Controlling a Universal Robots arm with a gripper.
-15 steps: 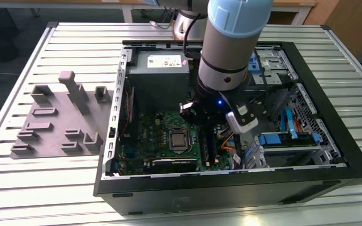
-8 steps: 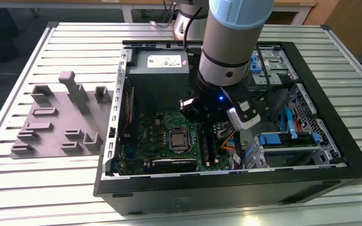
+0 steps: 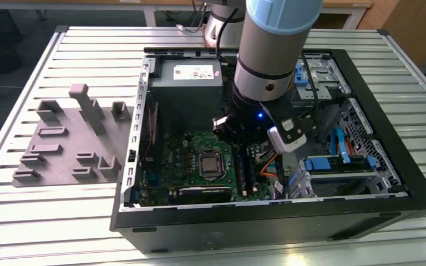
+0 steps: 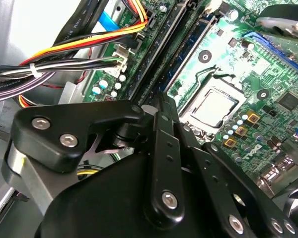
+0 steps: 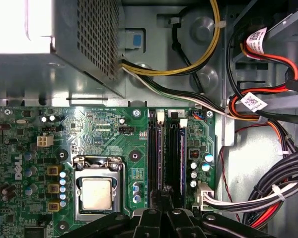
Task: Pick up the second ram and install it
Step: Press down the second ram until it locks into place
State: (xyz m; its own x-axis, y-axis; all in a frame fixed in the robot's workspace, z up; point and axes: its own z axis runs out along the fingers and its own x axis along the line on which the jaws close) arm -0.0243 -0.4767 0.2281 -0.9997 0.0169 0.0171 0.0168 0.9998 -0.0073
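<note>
Inside the case, the gripper [image 5: 161,210] hangs directly over the memory slots [image 5: 175,151], fingers apparently pressed together on the ram [image 5: 160,153], whose long axis runs along the slots.

One open computer case [image 3: 390,183]. One motherboard [image 5: 89,129], carrying one processor socket [image 5: 97,191]. Four long memory slots [image 5: 166,153] run side by side. One power supply [image 3: 187,75]. One grey holder tray [image 3: 69,144]. One robot arm [image 3: 276,50].
</note>
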